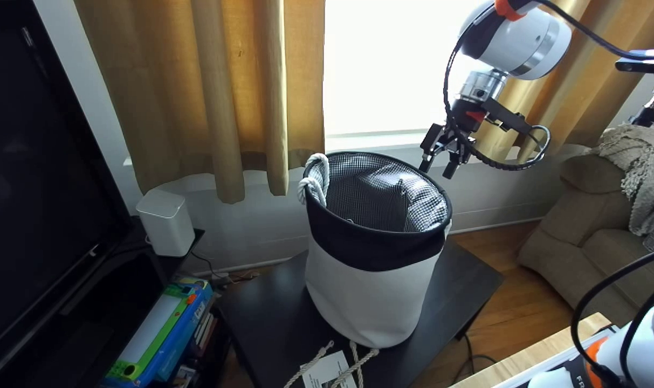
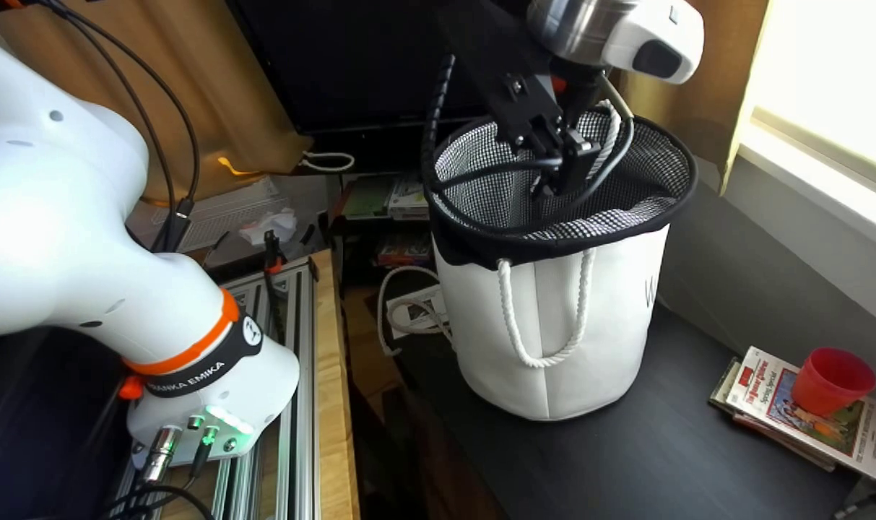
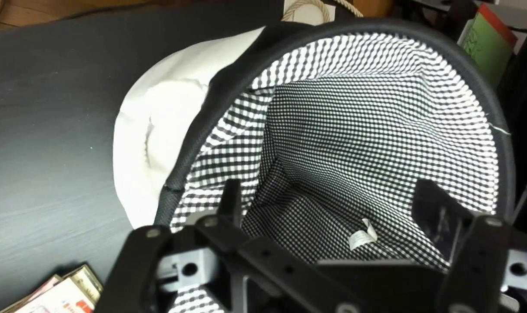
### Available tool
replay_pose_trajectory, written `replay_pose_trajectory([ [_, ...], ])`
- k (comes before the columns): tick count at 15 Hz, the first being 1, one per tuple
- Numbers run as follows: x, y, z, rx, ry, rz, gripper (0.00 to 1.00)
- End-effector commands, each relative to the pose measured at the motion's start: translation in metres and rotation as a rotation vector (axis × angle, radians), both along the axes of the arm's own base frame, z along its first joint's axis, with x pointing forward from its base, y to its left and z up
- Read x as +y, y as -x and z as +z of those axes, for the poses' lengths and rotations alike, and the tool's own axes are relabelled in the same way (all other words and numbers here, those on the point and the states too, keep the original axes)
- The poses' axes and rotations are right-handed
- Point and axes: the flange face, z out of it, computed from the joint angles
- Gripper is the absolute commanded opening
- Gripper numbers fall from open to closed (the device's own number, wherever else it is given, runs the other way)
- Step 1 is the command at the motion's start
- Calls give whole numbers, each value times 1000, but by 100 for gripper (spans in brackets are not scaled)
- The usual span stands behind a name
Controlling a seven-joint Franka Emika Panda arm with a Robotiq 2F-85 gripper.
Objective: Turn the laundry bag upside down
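Observation:
The laundry bag [image 1: 370, 296] stands upright on the black table, its dark-rimmed mouth facing up. In an exterior view [image 2: 466, 318] a white cord handle [image 2: 513, 336] hangs down its side; another cord handle [image 1: 318, 178] sits at the rim. The wrist view looks down into the checked lining [image 3: 367, 117], where a small white tag lies. My gripper [image 1: 437, 168] is open and empty near the rim. It appears over the mouth in an exterior view [image 2: 549, 189]. In the wrist view its fingers [image 3: 326, 195] are wide apart in front of the lining. Contact with the bag is not visible.
The black table [image 1: 267, 312] bears loose cords with a paper card [image 1: 327, 369], and books [image 2: 759, 375] with a red cup [image 2: 827, 383]. A window sill [image 2: 820, 173] and curtain [image 1: 235, 97] are behind. A white box-shaped device [image 1: 167, 223] stands beside the television [image 1: 30, 161].

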Motion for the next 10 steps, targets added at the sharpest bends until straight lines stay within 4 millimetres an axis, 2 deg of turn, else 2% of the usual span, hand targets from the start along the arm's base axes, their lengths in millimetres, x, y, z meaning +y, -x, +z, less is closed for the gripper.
replay_pose_trajectory([
  [1, -23, -10, -27, 15, -15, 27, 100],
  [8, -70, -18, -32, 13, 4, 2, 100],
  [10, -76, -24, -41, -3, 6, -17, 100],
])
